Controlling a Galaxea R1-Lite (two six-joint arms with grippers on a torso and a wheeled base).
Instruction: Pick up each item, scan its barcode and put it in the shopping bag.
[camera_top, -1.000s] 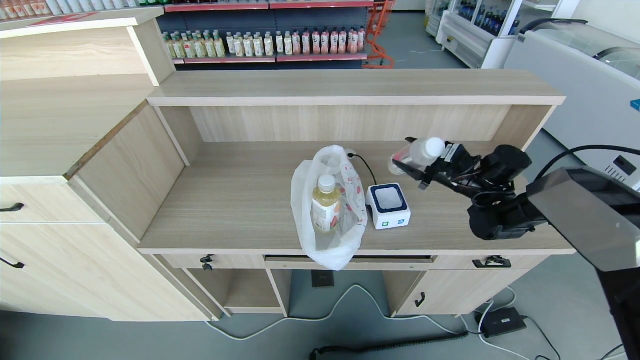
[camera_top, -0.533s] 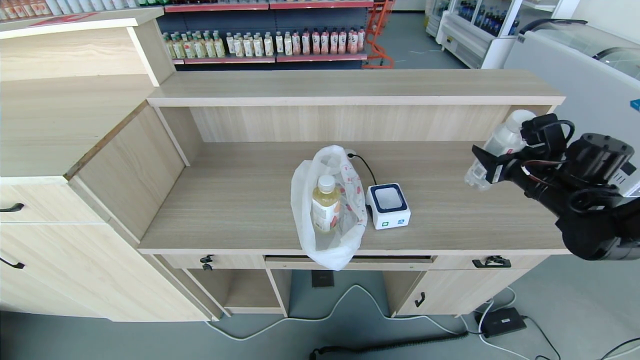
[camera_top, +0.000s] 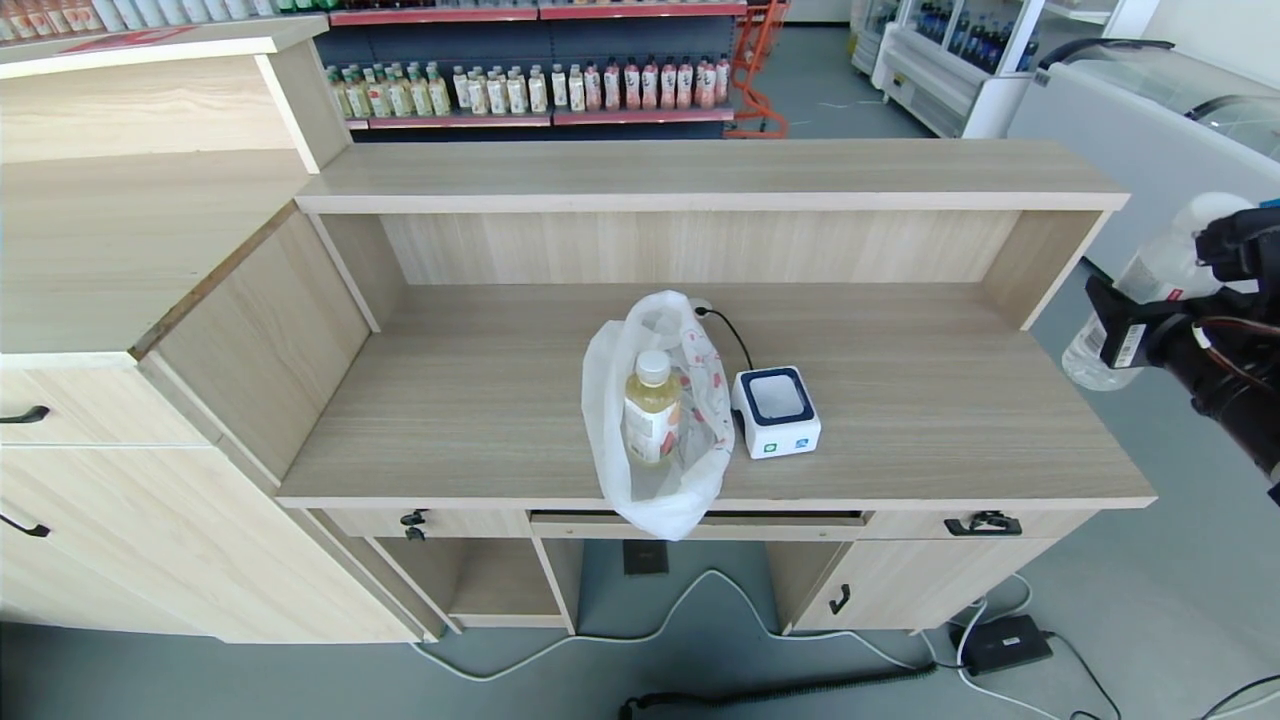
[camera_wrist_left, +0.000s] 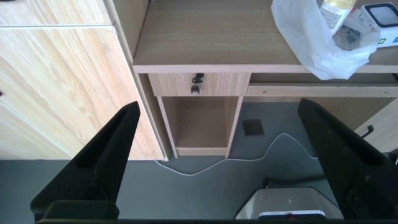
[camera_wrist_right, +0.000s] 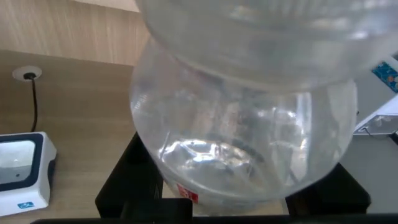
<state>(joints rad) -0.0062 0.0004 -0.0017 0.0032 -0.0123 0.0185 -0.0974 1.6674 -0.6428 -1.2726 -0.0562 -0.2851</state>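
At the far right edge of the head view, the right gripper (camera_top: 1180, 300) is gripping one clear bottle (camera_top: 1148, 275) with a white cap. The bottle is tilting, cap toward the upper right, beyond the right end of the counter (camera_top: 480, 400). It is carrying a narrow red label strip, with print too small to read. In the right wrist view the clear bottle (camera_wrist_right: 249, 143) is sitting between the dark fingers.

At frame centre, one white shopping bag (camera_top: 610, 400) with red printing is standing open at the counter's front edge. One yellow drink bottle (camera_top: 652, 405) with a pale label is standing upright inside it. That makes two bottles in all.

Just right of the bag, one white scanner (camera_top: 777, 410) is sitting with its dark-framed window facing up. Its front face is showing two small icons, one green and one blue, neither legible.

The left gripper (camera_wrist_left: 217, 118) is hanging with its jaws spread wide and nothing between them.
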